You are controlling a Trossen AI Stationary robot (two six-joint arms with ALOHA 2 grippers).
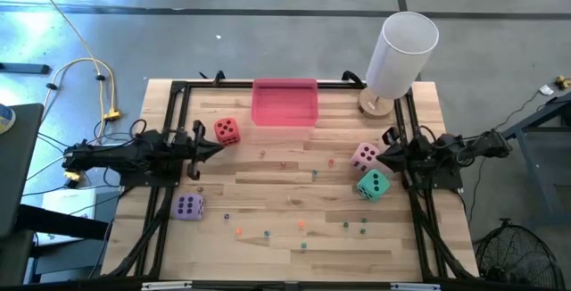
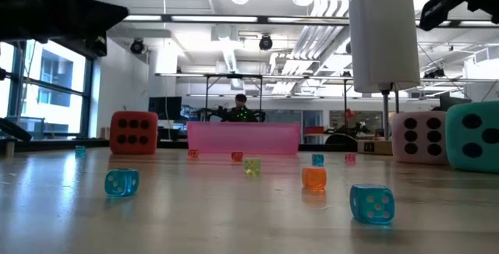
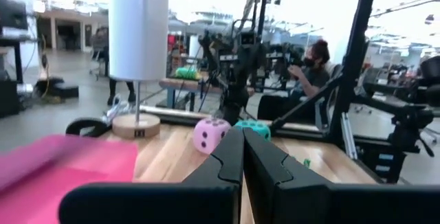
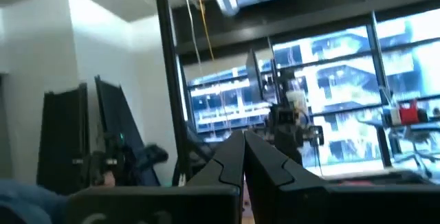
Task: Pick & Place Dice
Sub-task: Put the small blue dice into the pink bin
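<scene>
From above, the wooden counter (image 1: 294, 193) carries 4 big soft dice: the red die (image 1: 227, 130) near the left gripper (image 1: 217, 146), the purple die (image 1: 188, 206) toward the front left, and the pink die (image 1: 364, 155) just beside the teal die (image 1: 374, 185) next to the right gripper (image 1: 389, 151). The pink tray (image 1: 285, 102) lies at the far edge, with the white lamp (image 1: 400, 54) at the far right corner. Both arms wait at the counter's sides, and neither holds anything. Only the wrist views settle the fingers: the left wrist view shows its 2 fingers (image 3: 223, 162) pressed together with nothing between them, pointing toward the pink die (image 3: 210, 135), teal die (image 3: 253, 129) and lamp (image 3: 138, 35), with a seated person (image 3: 313, 69) beyond the frame; the right wrist view shows its fingers (image 4: 265, 162) likewise closed and empty, aimed up at the windows with none of the dice visible. The low view alone makes the tiny cubes readable: a blue one (image 2: 122, 182), another blue one (image 2: 372, 204), an orange one (image 2: 314, 178) and a yellow-green one (image 2: 251, 167) scattered across the middle, with the red die (image 2: 133, 133) left of the tray (image 2: 242, 138). The purple die is missing from that view.
</scene>
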